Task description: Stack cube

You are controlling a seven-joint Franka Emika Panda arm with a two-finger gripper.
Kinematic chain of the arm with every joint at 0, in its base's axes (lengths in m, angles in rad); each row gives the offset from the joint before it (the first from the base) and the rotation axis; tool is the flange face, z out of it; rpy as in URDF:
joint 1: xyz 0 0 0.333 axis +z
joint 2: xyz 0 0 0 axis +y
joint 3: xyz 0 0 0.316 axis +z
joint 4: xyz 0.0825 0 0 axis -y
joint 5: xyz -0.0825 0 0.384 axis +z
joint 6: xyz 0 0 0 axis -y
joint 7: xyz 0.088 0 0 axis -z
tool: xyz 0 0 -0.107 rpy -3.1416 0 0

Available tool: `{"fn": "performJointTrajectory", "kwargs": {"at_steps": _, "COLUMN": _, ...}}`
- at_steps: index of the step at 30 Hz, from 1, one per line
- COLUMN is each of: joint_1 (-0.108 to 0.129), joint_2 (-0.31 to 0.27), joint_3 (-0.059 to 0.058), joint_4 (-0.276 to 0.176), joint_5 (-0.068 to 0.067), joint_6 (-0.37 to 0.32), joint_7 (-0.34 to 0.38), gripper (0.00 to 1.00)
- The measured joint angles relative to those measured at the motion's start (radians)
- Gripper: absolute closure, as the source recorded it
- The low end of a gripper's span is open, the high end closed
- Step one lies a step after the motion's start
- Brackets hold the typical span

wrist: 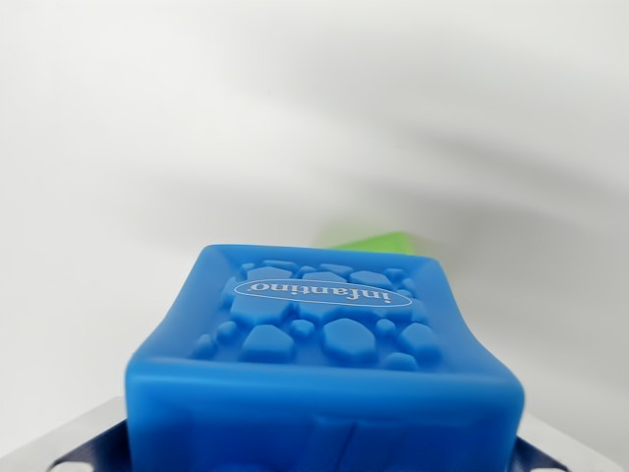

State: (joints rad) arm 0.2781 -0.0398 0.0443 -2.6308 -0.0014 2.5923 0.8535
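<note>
A blue cube [324, 364] filled the lower middle of the wrist view, close to the camera. Beyond its far edge a sliver of a green block [378, 242] showed, mostly hidden by the blue one. The pale desk [147, 147] around them was blurred. On the cube's facing side sat raised pebble shapes and an oval label reading "infantino", seen upside down. Metal parts of the claw [324, 447] flanked the cube at the bottom corners, and it appeared clamped on the cube, its sides bowed inward.
</note>
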Motion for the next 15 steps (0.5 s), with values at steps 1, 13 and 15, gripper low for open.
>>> {"fn": "performJointTrajectory", "kwargs": {"at_steps": 1, "joint_1": 0.000, "joint_2": -0.005, "joint_3": -0.002, "joint_4": -0.005, "joint_5": 0.000, "joint_6": 0.000, "joint_7": -0.012, "gripper": 1.00}}
{"fn": "performJointTrajectory", "kwargs": {"at_steps": 13, "joint_1": -0.001, "joint_2": -0.067, "joint_3": -0.023, "joint_4": -0.055, "joint_5": 0.002, "joint_6": -0.009, "joint_7": -0.140, "gripper": 1.00}}
{"fn": "performJointTrajectory", "kwargs": {"at_steps": 15, "joint_1": -0.001, "joint_2": -0.078, "joint_3": -0.028, "joint_4": -0.065, "joint_5": 0.002, "joint_6": -0.011, "joint_7": -0.164, "gripper": 1.00}}
